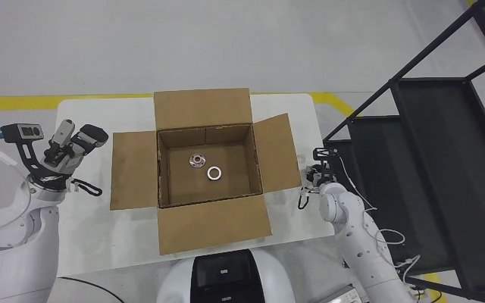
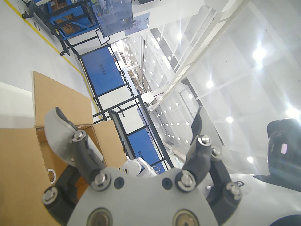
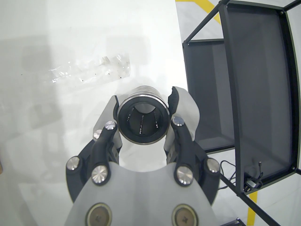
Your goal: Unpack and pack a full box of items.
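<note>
An open cardboard box (image 1: 136, 168) sits mid-table with its flaps spread. Inside lie a metal flanged ring (image 1: 197, 159) and a white ring (image 1: 214, 173). My right gripper (image 3: 143, 101) is over the table's right edge, shut on a metal cylindrical bearing (image 3: 144, 122) with a hollow bore. In the top view this gripper (image 1: 317, 176) sits just right of the box's right flap. My left gripper (image 2: 127, 121) is raised beside the box's left flap (image 2: 18, 156), open and holding nothing; in the top view it (image 1: 85, 141) is at the table's left end.
A clear plastic bag (image 3: 91, 70) lies on the white table ahead of the right gripper. A black metal rack (image 1: 424, 159) with shelves stands right of the table. Yellow floor tape (image 1: 45, 100) runs behind the table.
</note>
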`<action>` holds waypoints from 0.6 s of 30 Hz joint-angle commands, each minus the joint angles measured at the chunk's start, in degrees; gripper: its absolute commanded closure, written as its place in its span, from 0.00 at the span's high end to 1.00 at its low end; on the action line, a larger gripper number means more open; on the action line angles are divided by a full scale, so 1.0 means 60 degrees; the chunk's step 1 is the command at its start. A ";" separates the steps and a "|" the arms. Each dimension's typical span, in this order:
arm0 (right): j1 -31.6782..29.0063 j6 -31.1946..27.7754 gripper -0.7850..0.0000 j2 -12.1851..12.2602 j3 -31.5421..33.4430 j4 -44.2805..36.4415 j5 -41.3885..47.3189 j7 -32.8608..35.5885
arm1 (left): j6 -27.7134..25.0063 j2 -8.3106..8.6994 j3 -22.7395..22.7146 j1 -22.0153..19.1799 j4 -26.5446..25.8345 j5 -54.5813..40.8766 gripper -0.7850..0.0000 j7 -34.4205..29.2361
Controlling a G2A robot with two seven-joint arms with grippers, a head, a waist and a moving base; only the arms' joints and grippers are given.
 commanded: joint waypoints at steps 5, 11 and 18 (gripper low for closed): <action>0.0060 -0.0027 1.00 -0.0012 -0.0005 0.0072 -0.0025 0.0120 | 0.0000 0.0000 0.0000 0.0000 0.0000 0.0000 1.00 0.0000; -0.0324 0.0046 1.00 0.0040 0.0497 -0.0842 0.0093 0.0150 | 0.0000 0.0000 0.0000 0.0000 0.0000 0.0000 1.00 0.0000; -0.0794 0.0574 1.00 0.0099 0.1629 -0.2364 0.0550 -0.0051 | 0.0000 0.0000 0.0000 0.0000 0.0000 0.0000 1.00 0.0000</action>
